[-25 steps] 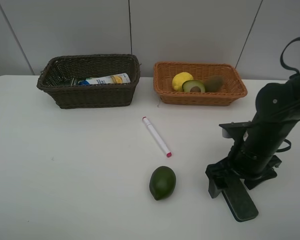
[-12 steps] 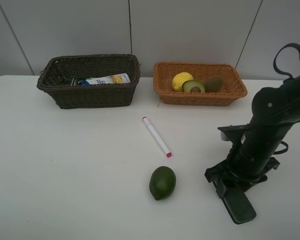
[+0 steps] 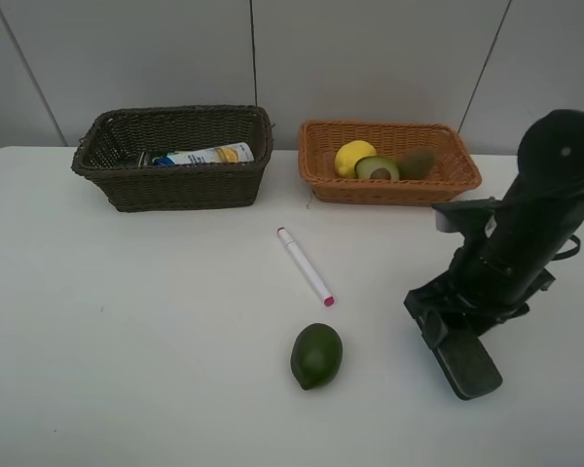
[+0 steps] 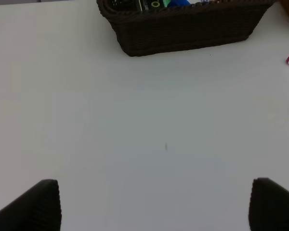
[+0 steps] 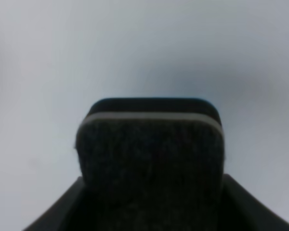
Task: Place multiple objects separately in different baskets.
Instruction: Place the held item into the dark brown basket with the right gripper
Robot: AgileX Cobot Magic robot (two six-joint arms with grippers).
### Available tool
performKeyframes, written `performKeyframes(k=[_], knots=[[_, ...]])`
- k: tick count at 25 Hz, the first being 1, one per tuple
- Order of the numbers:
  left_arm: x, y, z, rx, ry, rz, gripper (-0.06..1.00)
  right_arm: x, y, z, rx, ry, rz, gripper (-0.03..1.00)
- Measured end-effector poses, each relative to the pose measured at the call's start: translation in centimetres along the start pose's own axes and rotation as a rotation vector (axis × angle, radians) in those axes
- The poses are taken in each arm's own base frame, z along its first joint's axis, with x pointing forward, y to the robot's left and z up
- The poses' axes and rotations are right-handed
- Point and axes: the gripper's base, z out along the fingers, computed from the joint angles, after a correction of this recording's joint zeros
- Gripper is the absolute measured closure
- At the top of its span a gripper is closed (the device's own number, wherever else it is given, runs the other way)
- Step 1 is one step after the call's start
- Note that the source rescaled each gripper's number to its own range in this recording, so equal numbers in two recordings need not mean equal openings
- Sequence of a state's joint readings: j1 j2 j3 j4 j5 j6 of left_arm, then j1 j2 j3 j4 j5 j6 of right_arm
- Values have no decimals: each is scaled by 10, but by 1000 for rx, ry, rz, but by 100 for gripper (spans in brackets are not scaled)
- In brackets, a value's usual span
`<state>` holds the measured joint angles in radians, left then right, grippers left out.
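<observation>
Dark eraser block (image 5: 151, 154), fuzzy rounded slab, clamped in right end effector (image 3: 444, 327), left end effector (image 4: 154, 207) released

Right hand (image 3: 446, 326) grips eraser block (image 3: 467, 368); left hand (image 4: 154, 204) spread.

The white worktop (image 3: 156, 321) is seen to be smooth and matt. The dark brown rectangular wicker basket (image 3: 175, 187) and the orange-tan rectangular wicker basket (image 3: 389, 192) are coarsely woven. A fuzzy, felt-like face is shown by the dark eraser block (image 5: 151, 154). The whole green avocado (image 3: 316, 356) is smooth-skinned with faint sheen; the fingers (image 4: 36, 207) of the black left pincer (image 4: 154, 207) are ribbed and matt.
</observation>
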<state>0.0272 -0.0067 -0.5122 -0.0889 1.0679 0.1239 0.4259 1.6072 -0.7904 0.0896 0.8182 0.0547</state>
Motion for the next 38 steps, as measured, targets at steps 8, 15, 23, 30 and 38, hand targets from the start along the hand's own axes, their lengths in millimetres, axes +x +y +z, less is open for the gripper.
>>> performKeyframes(k=[8,15,23,30,38], knots=[[0,0,0,0,0,0,-5,-110,22,-105,-80,-500,-63,50],[0,0,0,0,0,0,-5,-218,71,-144,-285,-909,-97,50],[0,0,0,0,0,0,-5,-277,125,-80,-329,-943,-188,50],[0,0,0,0,0,0,-5,-292,135,-48,-329,-1009,-160,50],[0,0,0,0,0,-1,-5,-294,138,-24,-240,-988,-247,50]])
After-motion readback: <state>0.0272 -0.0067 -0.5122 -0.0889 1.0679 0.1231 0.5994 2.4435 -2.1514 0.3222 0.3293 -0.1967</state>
